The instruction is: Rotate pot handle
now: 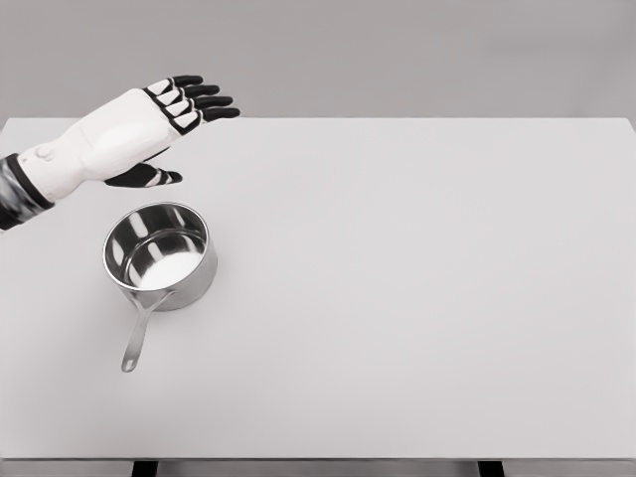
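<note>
A shiny metal pot [160, 255] sits upright on the left part of a pale grey table [417, 298], its round mouth open to the camera and its inside bright with reflections. Its long thin handle [138, 333] runs from the near side of the pot's wall toward the front edge of the table, slanting slightly to the left, and ends in a small rounded tip that lies low against the tabletop. The left hand [139, 129] reaches in from the picture's left edge and hangs above the table behind the pot, clear of its rim and touching nothing. Its four black-tipped fingers [204, 99] are stretched out nearly straight and close together, pointing to the right, while the thumb [149, 177] sticks out below the palm, toward the pot (so the hand is wide open and holds nothing). The white back of the hand faces up and toward the camera. A dark cuff shows at the wrist by the picture's edge. Two dark table legs show under the front edge.
</note>
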